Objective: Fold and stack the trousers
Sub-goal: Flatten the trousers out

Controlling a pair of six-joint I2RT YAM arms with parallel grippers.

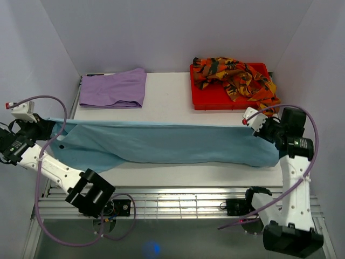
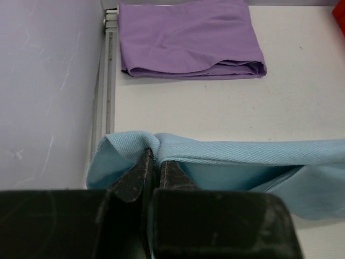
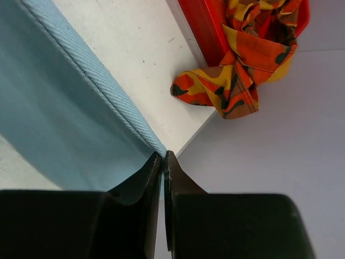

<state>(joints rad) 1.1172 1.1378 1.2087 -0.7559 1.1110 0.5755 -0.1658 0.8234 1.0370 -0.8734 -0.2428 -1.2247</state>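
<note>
Between left pincer (image 1: 53, 125) and right pincer (image 1: 253, 128), light blue trousers (image 1: 161, 143) (taut)

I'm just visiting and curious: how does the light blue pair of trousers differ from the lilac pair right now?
The light blue trousers are stretched out long, each end pinched by the left gripper and right gripper; the lilac trousers lie untouched. The blue pair is spread wide across the table; the lilac pair is folded compactly at its far left corner. Both are plain, unpatterned cloth.
</note>
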